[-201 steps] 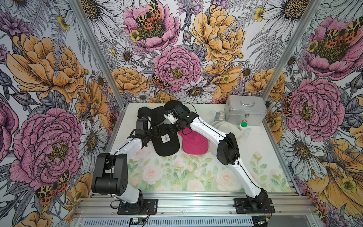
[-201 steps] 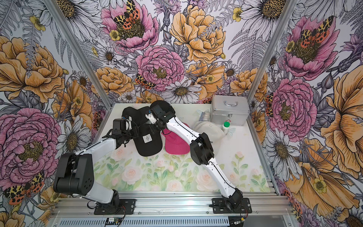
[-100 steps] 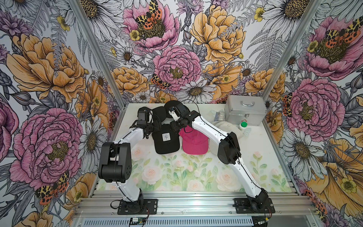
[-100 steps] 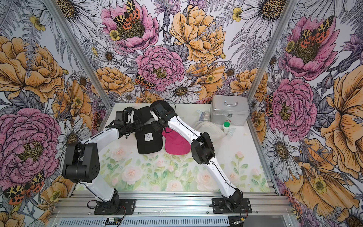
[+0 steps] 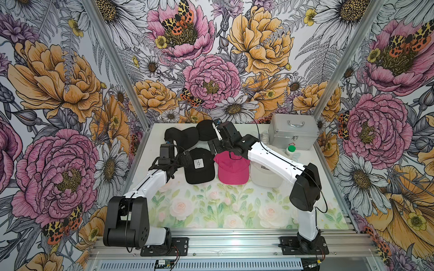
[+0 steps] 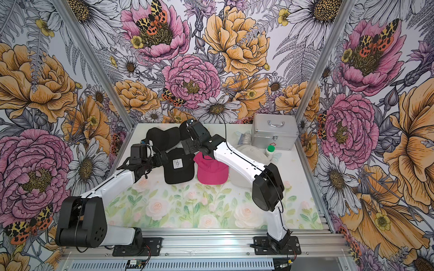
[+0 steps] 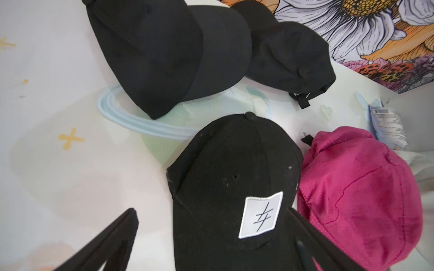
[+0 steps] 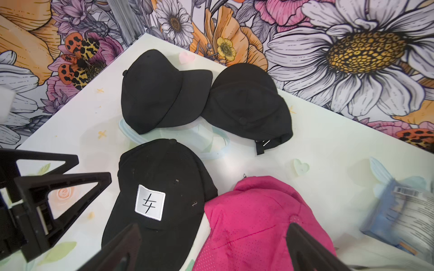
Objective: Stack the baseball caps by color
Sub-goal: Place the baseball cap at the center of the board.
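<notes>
A black cap with a white patch [image 5: 199,166] [image 6: 178,166] lies flat, brim toward the front, beside a hot pink cap [image 5: 232,169] [image 8: 253,223]. A cream-white cap [image 5: 265,176] sits right of the pink one, partly under my right arm. Two more black caps [image 5: 182,137] [image 5: 206,132] rest at the back. My left gripper [image 5: 182,158] [image 7: 211,211] is open, its fingers either side of the patch cap's front. Above the gap between patch cap and pink cap, my right gripper [image 5: 215,146] [image 8: 212,227] hangs open and holds nothing.
A silver case with a handle [image 5: 292,133] stands at the back right, a green-lidded bottle [image 5: 290,150] in front of it. A barcoded packet [image 8: 399,211] lies behind the pink cap. A pale blue ring [image 7: 131,117] printed on the table top shows by one back black cap. Flowered walls close three sides.
Both grippers went from shut to open and let go of the black patch cap, which now lies flat on the table beside the pink cap.
</notes>
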You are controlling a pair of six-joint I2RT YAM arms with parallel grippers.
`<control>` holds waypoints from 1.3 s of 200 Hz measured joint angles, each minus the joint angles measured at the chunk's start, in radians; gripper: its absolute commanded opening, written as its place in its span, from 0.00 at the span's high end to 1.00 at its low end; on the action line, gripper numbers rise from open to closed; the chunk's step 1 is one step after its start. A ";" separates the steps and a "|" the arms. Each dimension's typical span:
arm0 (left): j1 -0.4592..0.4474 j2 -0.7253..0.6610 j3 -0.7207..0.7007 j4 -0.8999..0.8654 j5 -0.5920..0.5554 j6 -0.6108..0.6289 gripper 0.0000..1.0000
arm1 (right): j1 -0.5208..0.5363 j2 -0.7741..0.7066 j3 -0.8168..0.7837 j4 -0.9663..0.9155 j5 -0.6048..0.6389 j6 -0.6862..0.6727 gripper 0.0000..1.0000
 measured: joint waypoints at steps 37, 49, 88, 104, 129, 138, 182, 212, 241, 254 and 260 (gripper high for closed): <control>0.004 0.068 -0.034 0.068 0.119 0.001 0.01 | -0.013 -0.209 -0.343 0.183 0.120 0.047 0.01; 0.002 0.095 -0.032 0.078 0.140 0.000 0.01 | -0.028 -0.260 -0.422 0.232 0.141 0.075 0.01; -0.075 0.124 0.006 0.043 0.071 -0.007 0.01 | -0.082 -0.400 -0.635 0.406 0.216 0.162 0.01; -0.153 0.124 0.040 0.010 -0.013 -0.007 0.01 | -0.103 -0.459 -0.720 0.470 0.232 0.208 0.01; -0.277 0.113 0.061 -0.043 -0.157 -0.018 0.01 | -0.140 -0.532 -0.799 0.536 0.251 0.274 0.01; -0.317 0.107 0.061 -0.065 -0.199 -0.031 0.01 | -0.149 -0.549 -0.813 0.550 0.258 0.291 0.01; -0.483 0.160 0.110 -0.178 -0.394 -0.114 0.01 | -0.168 -0.592 -0.842 0.592 0.269 0.316 0.01; -0.496 0.233 0.132 -0.201 -0.441 -0.154 0.01 | -0.168 -0.596 -0.844 0.598 0.265 0.313 0.01; -0.492 0.240 0.126 -0.224 -0.448 -0.161 0.01 | -0.168 -0.605 -0.856 0.600 0.267 0.307 0.01; -0.488 0.238 0.113 -0.225 -0.448 -0.160 0.01 | -0.168 -0.606 -0.863 0.601 0.281 0.306 0.01; -0.483 0.236 0.103 -0.225 -0.450 -0.160 0.01 | -0.168 -0.609 -0.869 0.600 0.287 0.307 0.01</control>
